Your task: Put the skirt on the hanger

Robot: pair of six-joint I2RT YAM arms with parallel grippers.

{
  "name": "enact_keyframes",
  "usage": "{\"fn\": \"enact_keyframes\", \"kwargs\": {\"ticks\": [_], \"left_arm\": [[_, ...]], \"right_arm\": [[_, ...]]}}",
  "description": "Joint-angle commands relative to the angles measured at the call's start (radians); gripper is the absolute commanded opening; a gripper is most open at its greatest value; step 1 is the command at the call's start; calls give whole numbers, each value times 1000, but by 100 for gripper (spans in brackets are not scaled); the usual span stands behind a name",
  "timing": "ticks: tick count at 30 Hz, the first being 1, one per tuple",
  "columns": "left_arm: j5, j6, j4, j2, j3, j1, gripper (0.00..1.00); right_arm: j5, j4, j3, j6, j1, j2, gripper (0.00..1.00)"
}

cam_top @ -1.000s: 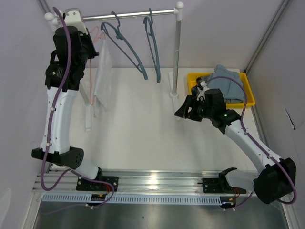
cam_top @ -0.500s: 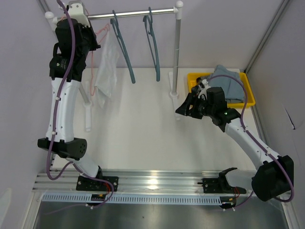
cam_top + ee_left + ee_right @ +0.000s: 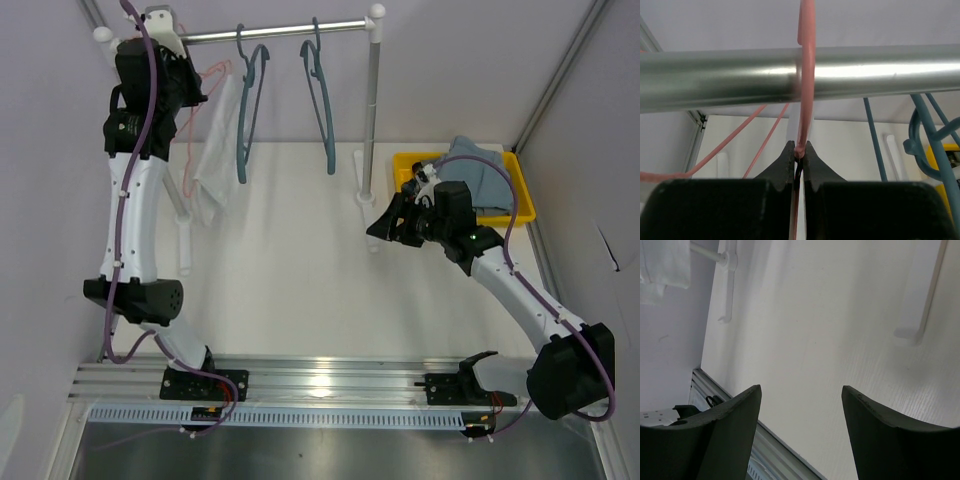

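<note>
A long silver rail (image 3: pixel 290 28) runs across the top of the top view, there to hold hangers up. In the upper left the white skirt (image 3: pixel 214 150) hangs from the pink hanger (image 3: pixel 205 78). The left claw (image 3: pixel 799 159) pinches the hanger's hook tight, likely to set it over the rail. The right claw (image 3: pixel 801 392), middle right, is spread apart and empty, well out of the way.
</note>
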Motion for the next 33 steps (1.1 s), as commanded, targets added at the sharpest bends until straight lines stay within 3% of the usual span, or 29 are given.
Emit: {"fn": "enact_keyframes", "kwargs": {"ticks": [1, 8, 20, 33], "left_arm": [[54, -4, 39, 7, 46, 12, 0], [96, -10, 55, -36, -39, 12, 1], [126, -36, 118, -174, -173, 12, 48], [146, -29, 120, -334, -274, 12, 64]], "right_arm": [[-22, 53, -2, -16, -9, 11, 72], [-25, 55, -7, -15, -16, 14, 72], [39, -28, 42, -7, -55, 14, 72], [104, -114, 146, 21, -214, 93, 72]]}}
